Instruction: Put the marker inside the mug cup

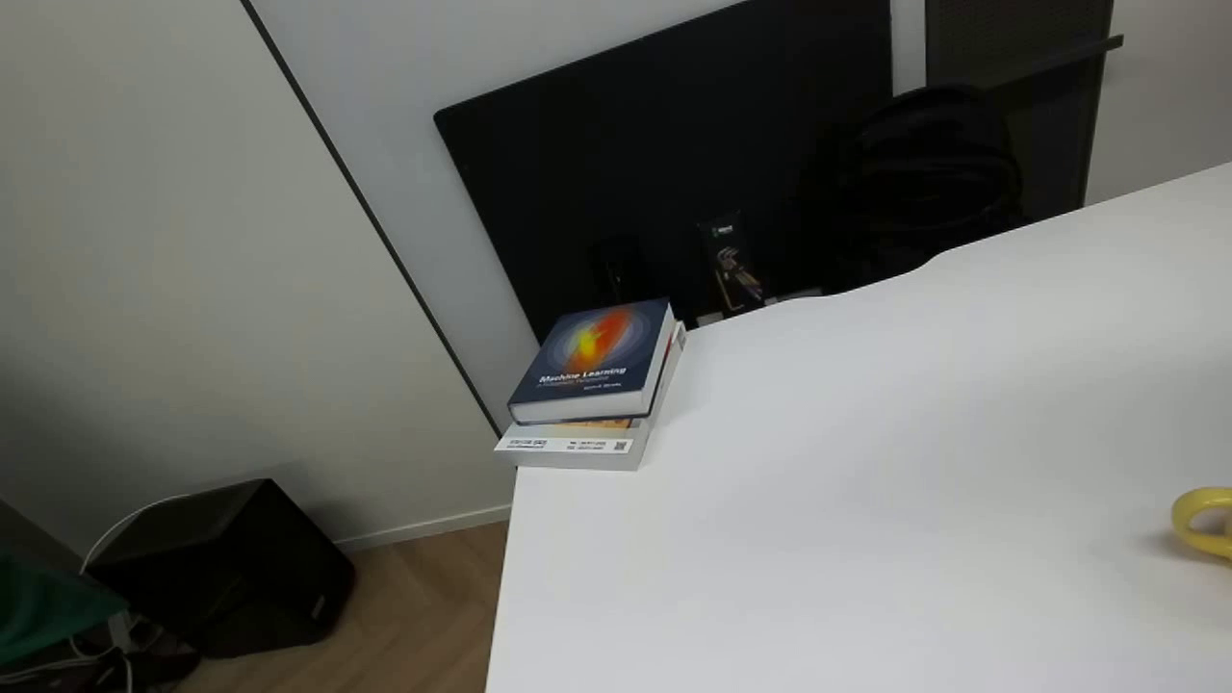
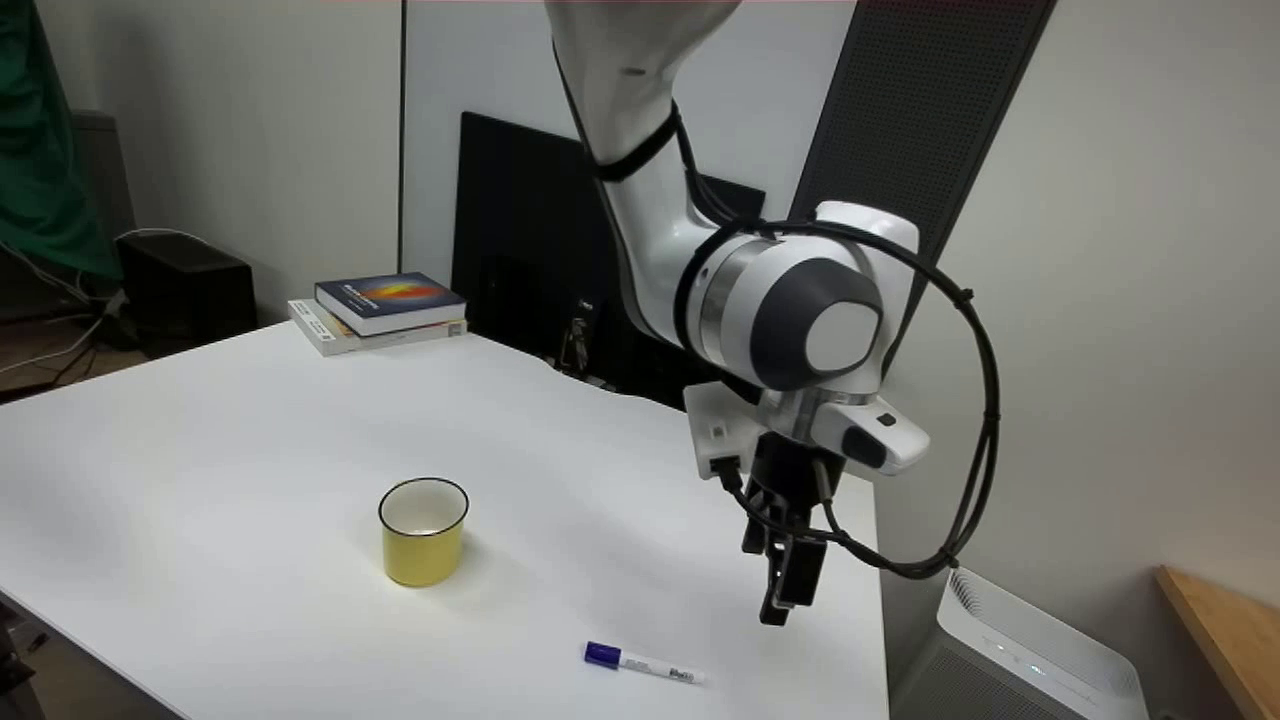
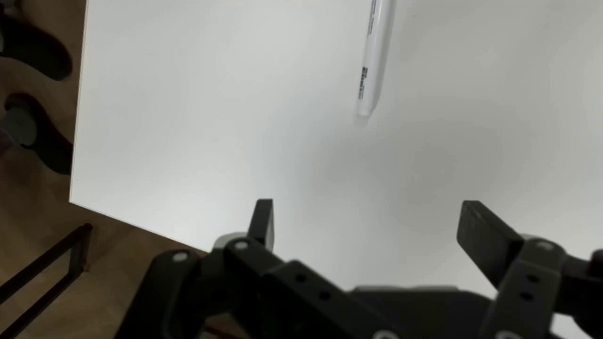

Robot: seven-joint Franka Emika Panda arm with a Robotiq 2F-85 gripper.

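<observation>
Lying on its side on the white table (image 2: pixel 250 470), the marker (image 2: pixel 655 667) with its blue-violet cap (image 2: pixel 602 655) is outside the mug (image 2: pixel 423 557), its capped end turned that way. In the wrist view its tail end points toward the gripper (image 3: pixel 367 221), whose fingers (image 3: pixel 487 240) stand wide apart, holding nothing, with bare tabletop showing between them; the marker lies beyond their tips, clear of both. In an exterior view the gripper hangs tips-down over the table, near the marker's tail end; how high, I cannot tell. The mug, yellow outside and white inside with a dark rim, stands upright, well apart from the gripper; in an exterior view just its yellow handle (image 1: pixel 1181 522) shows, cut by the picture's edge. The white arm (image 2: pixel 665 235) reaches down from above, a black cable (image 2: pixel 991 390) looping out beside it. Further off, in both exterior views, a dark blue book (image 1: pixel 592 356) sits on a paler book or box (image 1: pixel 568 454) at the table's corner, with a large black panel (image 1: pixel 664 135) behind. Beyond the table a dark box (image 1: pixel 250 577) stands near a green cloth (image 1: pixel 48 606), what looks like a black backpack (image 1: pixel 929 173) sits by the panel, and a white vented appliance (image 2: pixel 1040 650) stands past another edge. In the wrist view dark footwear (image 3: pixel 35 47) shows on the wooden floor (image 3: pixel 113 259).
</observation>
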